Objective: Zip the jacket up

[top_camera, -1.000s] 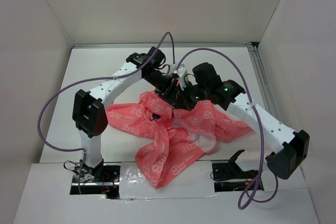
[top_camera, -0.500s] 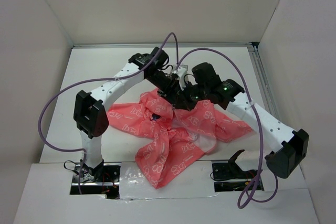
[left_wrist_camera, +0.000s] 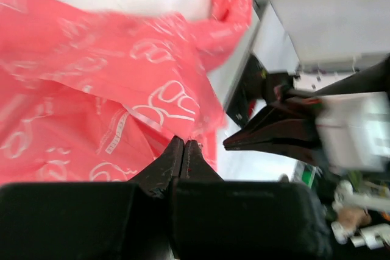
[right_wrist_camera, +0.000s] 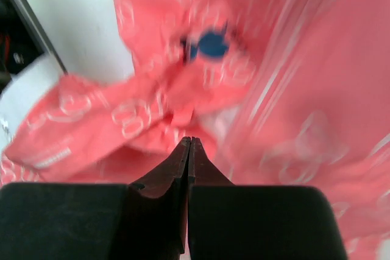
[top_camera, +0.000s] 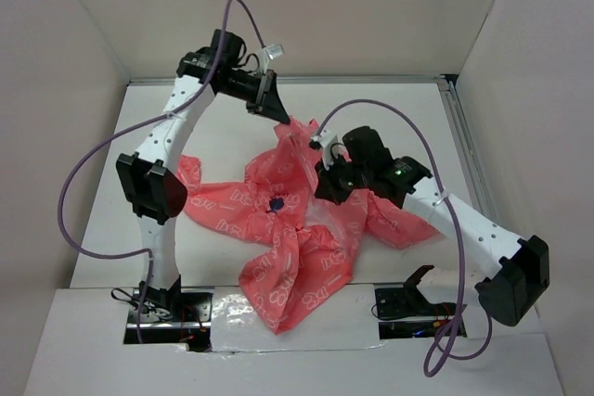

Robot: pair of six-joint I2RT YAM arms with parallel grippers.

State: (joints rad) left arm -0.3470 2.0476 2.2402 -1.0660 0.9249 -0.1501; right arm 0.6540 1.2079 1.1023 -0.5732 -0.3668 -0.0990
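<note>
The coral-pink jacket with white outline print lies crumpled mid-table, its dark blue chest mark facing up. My left gripper is raised at the back left, shut on a jacket edge, and pulls a peak of fabric up and back. In the left wrist view the shut jaws pinch pink fabric at their tips. My right gripper is raised over the jacket's middle, shut on fabric. In the right wrist view its tips are held above the lying jacket, with the blue mark just beyond.
White enclosure walls stand at the back and both sides. A metal rail runs along the table's right edge. Purple cables loop above both arms. Two cut-outs hold the arm bases at the near edge.
My left gripper has moved up and back to the left, drawing a peak of the jacket with it. My right gripper has shifted slightly down and stays over the jacket's middle.
</note>
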